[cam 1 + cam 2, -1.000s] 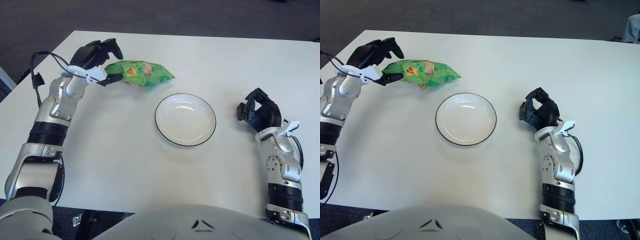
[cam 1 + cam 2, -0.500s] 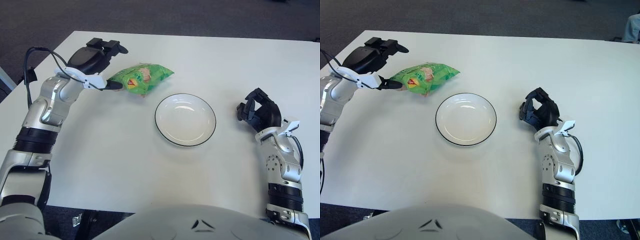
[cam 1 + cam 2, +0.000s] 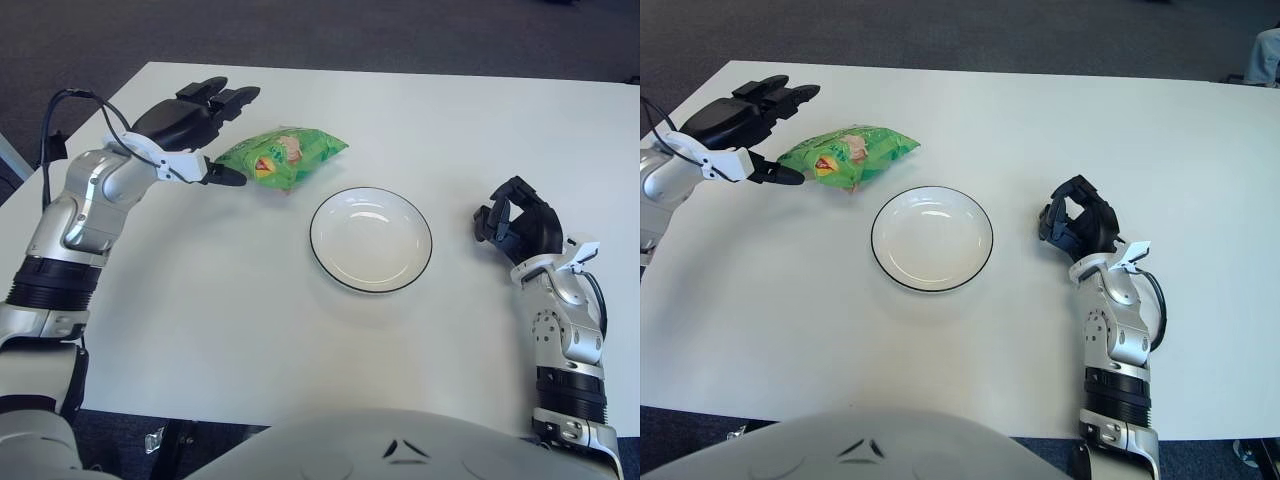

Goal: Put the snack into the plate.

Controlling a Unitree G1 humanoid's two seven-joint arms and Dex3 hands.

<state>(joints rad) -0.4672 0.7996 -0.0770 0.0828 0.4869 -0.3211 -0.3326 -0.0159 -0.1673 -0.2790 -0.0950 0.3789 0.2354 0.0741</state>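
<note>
**Left hand spread open beside the snack bag, plate still bare**

I see my left hand [image 3: 195, 130] at about ten o'clock from the plate, with its fingers stretched out flat and wide apart. The upper fingers [image 3: 228, 96] reach out above the far side of the green snack bag [image 3: 282, 155], and the thumb tip [image 3: 228, 177] sits just at the bag's left end. I cannot tell whether the thumb actually touches the wrapper; the hand grips nothing.

Compared with a second ago, the change is plain. Then the fingers were curled over the bag's left end and the bag was tilted up in the grasp. Half a second ago they had begun to part, and the bag had settled. Now the fingers are fully extended, the wrist has drawn back a little toward nine o'clock, and the bag lies flat on the white table [image 3: 250, 330] where it settled.

The snack bag rests at roughly eleven o'clock from the plate [image 3: 371, 239], near its rim but apart from it. The plate, white with a dark rim, holds nothing.

My right hand [image 3: 1076, 222] shows at three o'clock from the plate, fingers curled inward around nothing, in the same place as before.
</note>
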